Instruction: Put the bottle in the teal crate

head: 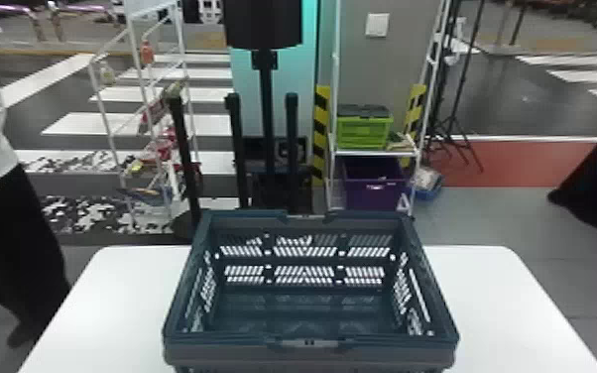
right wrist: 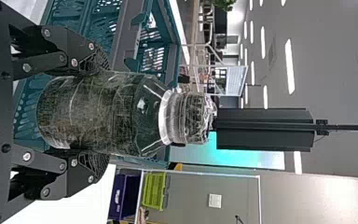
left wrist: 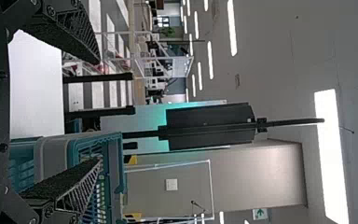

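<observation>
White desk, rounded far corners, teal crate sitting on it, open side up. Right gripper: fingers pinching the bottle from both sides, bottle upright, cap up, crate beyond it in that wrist view. Left gripper: fingers spread, nothing between them, crate near one finger. Behind the desk: tall black stand before a teal-lit panel, grey wall, white rack with green box above purple bin. Floor has white crosswalk stripes. Strip lights overhead.
</observation>
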